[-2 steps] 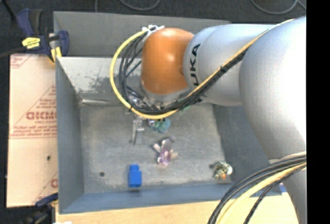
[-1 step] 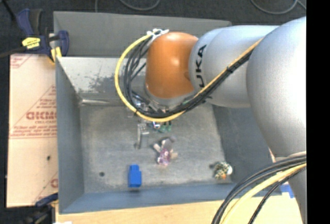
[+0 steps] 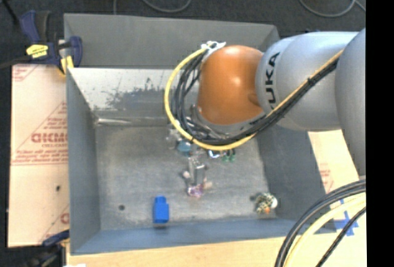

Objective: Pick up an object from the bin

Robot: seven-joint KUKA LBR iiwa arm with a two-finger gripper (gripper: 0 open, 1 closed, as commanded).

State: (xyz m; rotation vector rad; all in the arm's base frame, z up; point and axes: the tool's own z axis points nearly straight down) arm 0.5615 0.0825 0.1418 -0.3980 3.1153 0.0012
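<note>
several small things lie scattered on the floor of the grey bin (image 3: 123,155), most of them well apart from one another. the arm (image 3: 320,87) comes in from the right across the bin's far right corner. its rounded orange cover (image 3: 228,84) hangs over the middle, with a loop of black and yellow cables (image 3: 175,93) running round its left side.

below the cover the gripper (image 3: 196,181) points down at the floor, a little nearer the front wall than the bin's centre. from where i stand it looks slim at the bottom, and i cannot tell whether it is open or closed.

right at its lower end lies a small pinkish thing (image 3: 198,192), pale with a purple tint, too small for me to make out its shape. it sits just on the front side of the gripper's end, touching it or nearly so, and i cannot say whether it is gripped.

a blue block (image 3: 160,209) stands close to the front wall, to the left of the gripper and apart from it. a speckled little thing (image 3: 266,203), pale with dark and orange spots, lies in the front right corner, well apart from the gripper. a green bit (image 3: 228,157) peeks out just under the right side of the cables. a teal bit (image 3: 183,147) shows under their left side, and i cannot tell whether it lies in the bin or belongs to the robot.
</note>
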